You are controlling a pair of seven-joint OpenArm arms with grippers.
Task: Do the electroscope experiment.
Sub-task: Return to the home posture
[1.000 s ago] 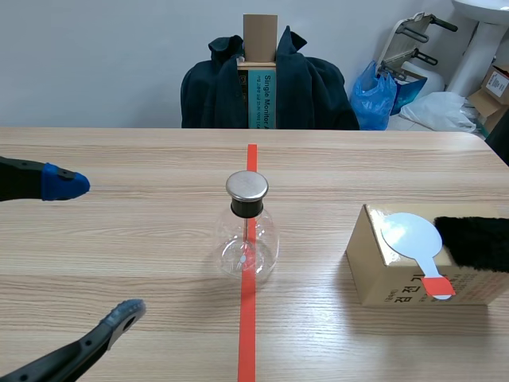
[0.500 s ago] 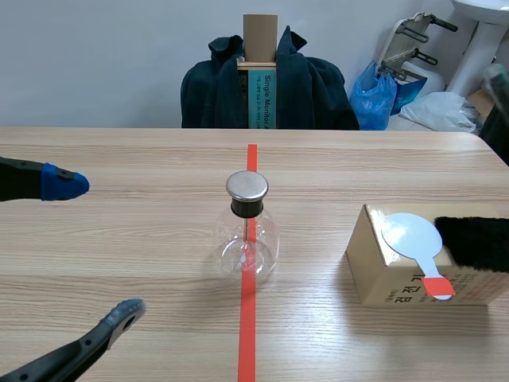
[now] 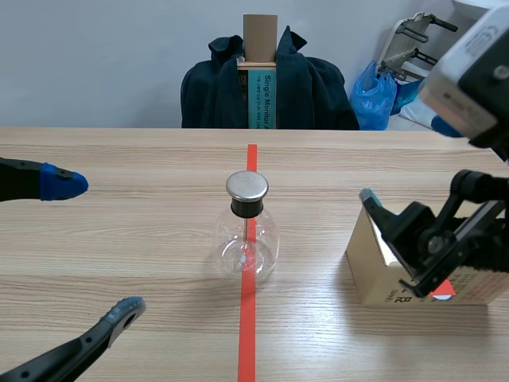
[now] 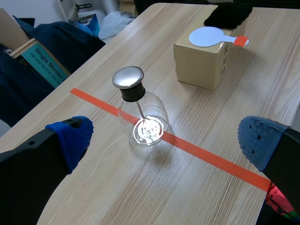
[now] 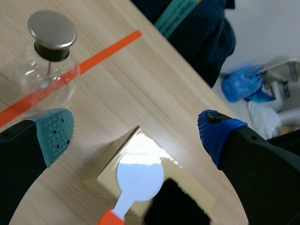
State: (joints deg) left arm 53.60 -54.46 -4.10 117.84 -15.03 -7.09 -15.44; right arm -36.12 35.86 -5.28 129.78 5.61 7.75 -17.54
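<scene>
The electroscope, a clear glass flask (image 3: 247, 239) with a metal cap (image 3: 246, 185), stands on the red tape line at mid-table; it also shows in the left wrist view as the flask (image 4: 146, 123). To its right, a cardboard box (image 3: 367, 267) carries a white disc paddle (image 5: 139, 177) with a red handle and a black fur pad (image 5: 176, 206). My right gripper (image 3: 407, 159) hangs open above the box and hides most of the paddle in the scene view. My left gripper (image 3: 94, 247) is open, left of the flask, holding nothing.
A chair draped with a dark jacket (image 3: 266, 83) and holding a cardboard piece stands behind the table's far edge. Bags and clutter (image 3: 382, 91) sit at the back right. Bare wood lies between the flask and the box.
My right arm has come in from the right and now hangs over the box, covering the paddle and fur in the scene view. The left gripper and the flask have not moved.
</scene>
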